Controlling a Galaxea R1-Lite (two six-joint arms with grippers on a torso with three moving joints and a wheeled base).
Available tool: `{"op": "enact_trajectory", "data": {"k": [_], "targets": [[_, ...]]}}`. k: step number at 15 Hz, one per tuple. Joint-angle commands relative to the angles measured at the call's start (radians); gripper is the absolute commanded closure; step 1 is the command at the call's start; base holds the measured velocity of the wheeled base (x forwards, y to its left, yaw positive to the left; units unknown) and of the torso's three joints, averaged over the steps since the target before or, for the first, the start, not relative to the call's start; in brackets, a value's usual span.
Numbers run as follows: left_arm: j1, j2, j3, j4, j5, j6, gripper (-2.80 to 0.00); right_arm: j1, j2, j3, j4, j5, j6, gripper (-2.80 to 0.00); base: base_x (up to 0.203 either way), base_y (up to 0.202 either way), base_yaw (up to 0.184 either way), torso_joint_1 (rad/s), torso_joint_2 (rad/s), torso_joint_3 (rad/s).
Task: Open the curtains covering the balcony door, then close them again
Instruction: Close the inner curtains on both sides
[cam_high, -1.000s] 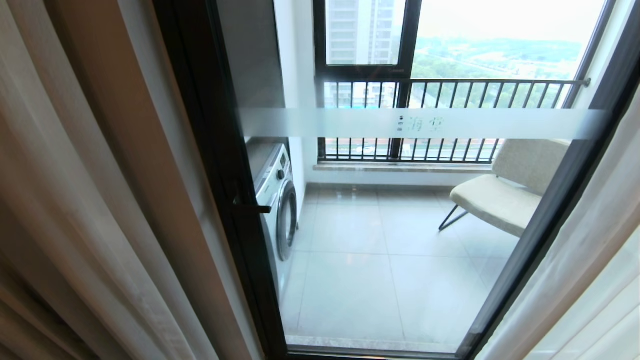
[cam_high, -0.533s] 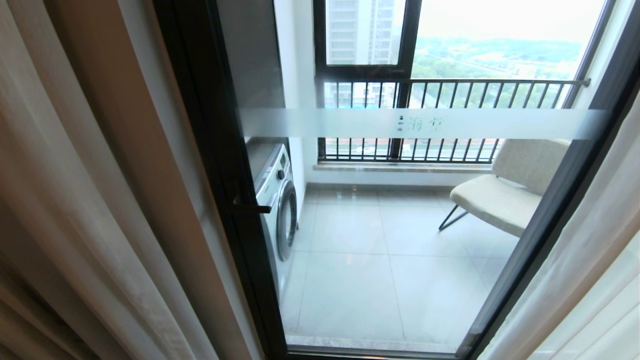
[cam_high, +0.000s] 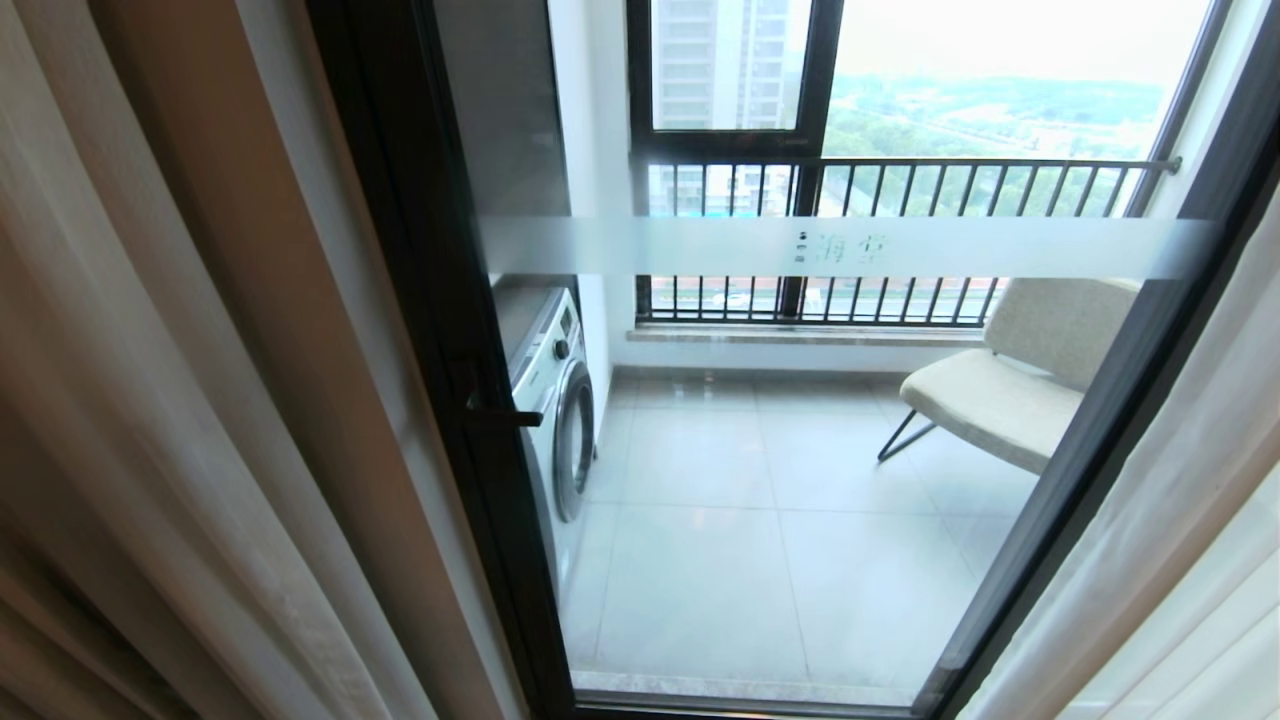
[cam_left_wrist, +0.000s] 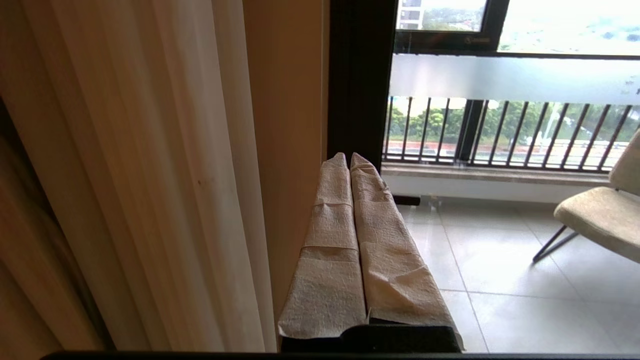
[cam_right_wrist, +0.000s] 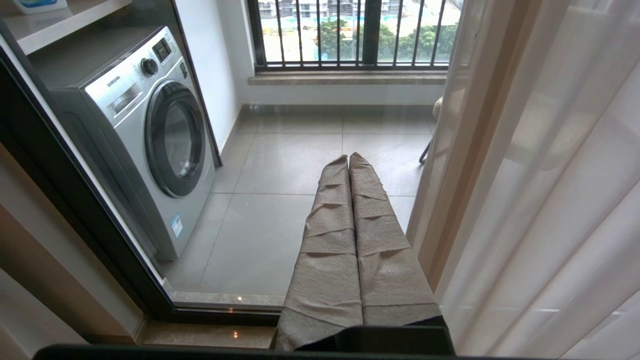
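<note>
The curtains are drawn apart. A cream-beige pleated panel (cam_high: 150, 400) hangs at the left and a thin white sheer (cam_high: 1180, 520) at the right. Between them stands the balcony door (cam_high: 420, 300), bare glass in a black frame with a frosted band (cam_high: 840, 247) and a black handle (cam_high: 500, 415). Neither gripper shows in the head view. My left gripper (cam_left_wrist: 349, 157) is shut and empty, its cloth-wrapped fingers pressed together just beside the left curtain (cam_left_wrist: 150, 175) and pointing at the door frame (cam_left_wrist: 360, 75). My right gripper (cam_right_wrist: 348, 159) is shut and empty too, low beside the right curtain (cam_right_wrist: 550, 175).
Behind the glass are a washing machine (cam_high: 560, 400) on the left, a beige chair (cam_high: 1000, 390) on the right and a black-framed window with railing bars (cam_high: 900, 200) at the back. The door's sill (cam_right_wrist: 225, 300) runs along the floor below my right gripper.
</note>
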Motion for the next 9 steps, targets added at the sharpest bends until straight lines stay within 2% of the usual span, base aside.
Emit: {"op": "enact_trajectory", "data": {"k": [1,4,5,9], "targets": [[0.006,0.234,-0.048,-0.113,0.07,0.001,0.0,0.0,0.001,0.0,0.0,0.0,0.0,0.0,0.0,0.0,0.0,0.0,0.0,0.0],[0.023,0.373,-0.106,-0.21,0.286,0.002,0.0,0.0,0.001,0.0,0.0,0.0,0.0,0.0,0.0,0.0,0.0,0.0,0.0,0.0],[0.051,0.409,-0.128,-0.216,0.325,0.002,0.0,0.0,0.001,0.0,0.0,0.0,0.0,0.0,0.0,0.0,0.0,0.0,0.0,0.0],[0.238,0.55,-0.248,-0.221,0.345,0.002,0.0,0.0,0.001,0.0,0.0,0.0,0.0,0.0,0.0,0.0,0.0,0.0,0.0,0.0]]}}
